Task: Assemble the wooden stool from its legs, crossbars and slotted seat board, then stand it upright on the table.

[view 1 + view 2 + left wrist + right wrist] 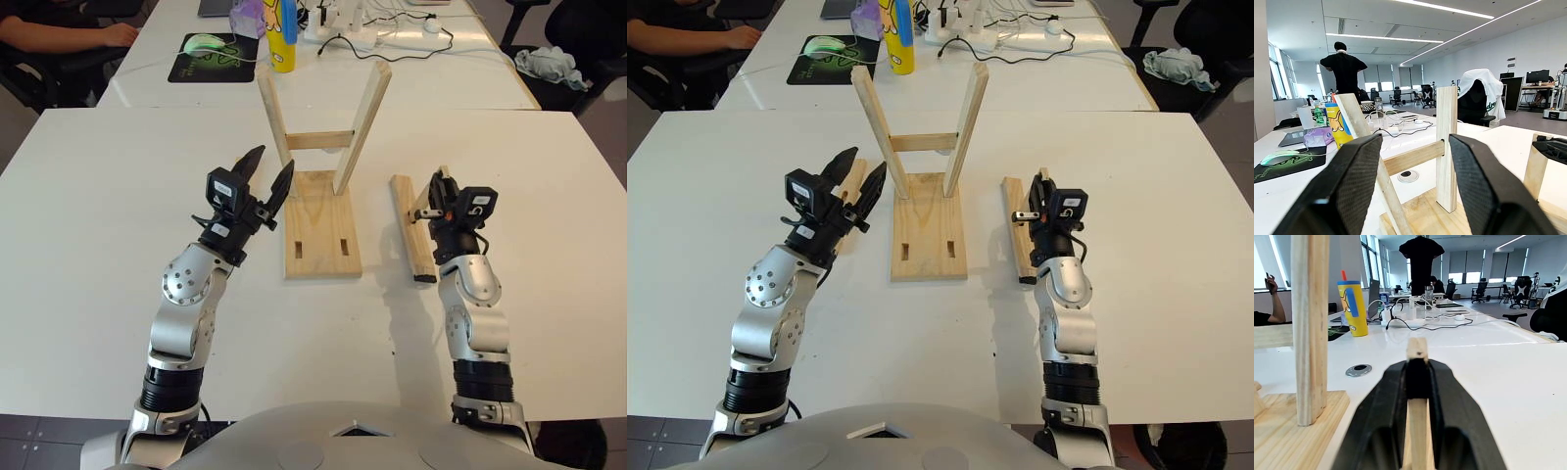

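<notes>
Wood seat board (pixel 321 240) flat on bench (pixel 118 196), 1 leg frame (pixel 323 139) upright at its far end. Right gripper (pixel 438 191) pinches loose leg piece (pixel 411 235) right of it; left gripper (pixel 272 162) spread, left. Risk: swung piece topples frame.

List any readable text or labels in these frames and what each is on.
Nothing legible.
Left gripper sticker: too small.
Right gripper (shut on wooden leg) sticker: too small.
Mouse pad print: blurred.
Yellow cup graphic: no readable words.
White shirt on chair: green letters, partly hidden.
</notes>
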